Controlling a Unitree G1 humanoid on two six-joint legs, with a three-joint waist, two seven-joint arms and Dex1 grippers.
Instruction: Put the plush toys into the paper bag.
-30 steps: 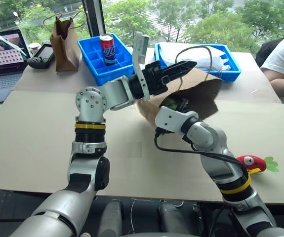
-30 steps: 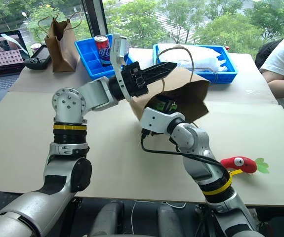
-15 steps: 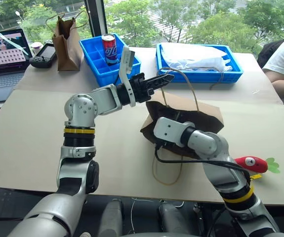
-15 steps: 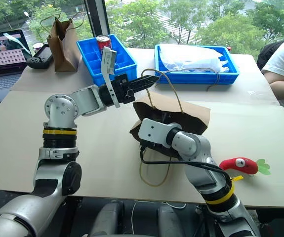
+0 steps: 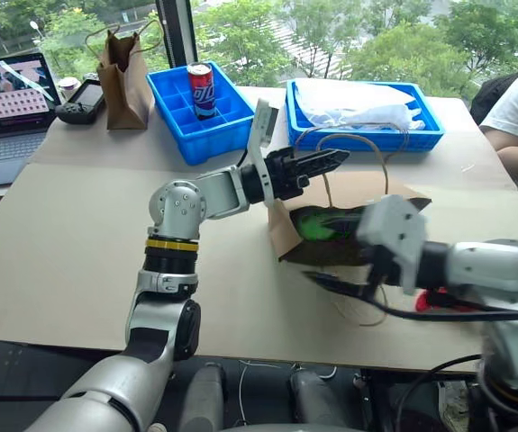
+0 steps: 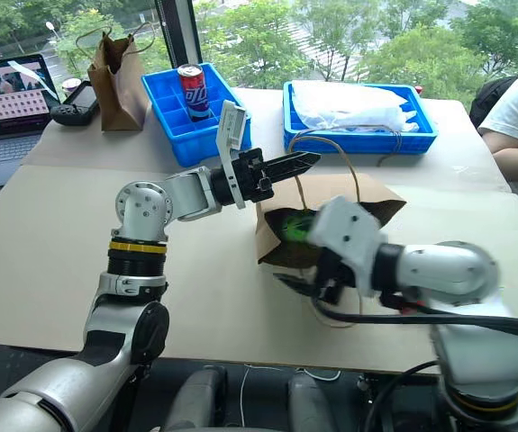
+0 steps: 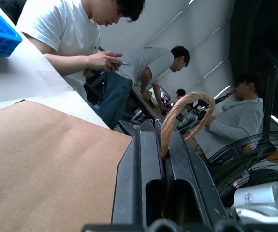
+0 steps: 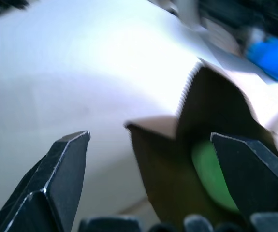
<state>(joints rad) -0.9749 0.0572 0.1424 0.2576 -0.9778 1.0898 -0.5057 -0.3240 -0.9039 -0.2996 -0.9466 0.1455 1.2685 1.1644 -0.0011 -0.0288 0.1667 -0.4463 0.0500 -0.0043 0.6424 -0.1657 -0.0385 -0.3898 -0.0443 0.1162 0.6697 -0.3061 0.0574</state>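
A: Left gripper [image 5: 335, 160], clamped on a cord handle [image 7: 177, 116] of the paper bag [image 5: 358, 193], holding its mouth up near the tabletop's [image 5: 78, 234] middle.

B: Right gripper [image 8: 153, 179], fingers wide apart and empty, just outside that mouth. Green plush toy [image 5: 317, 223] inside already.

A: First toy in, then. Second step likely pending.

B: Red plush toy [image 5: 439, 299] near the front right edge, half hidden behind the right arm. Next: reach across, close on it, carry to the held-open mouth.
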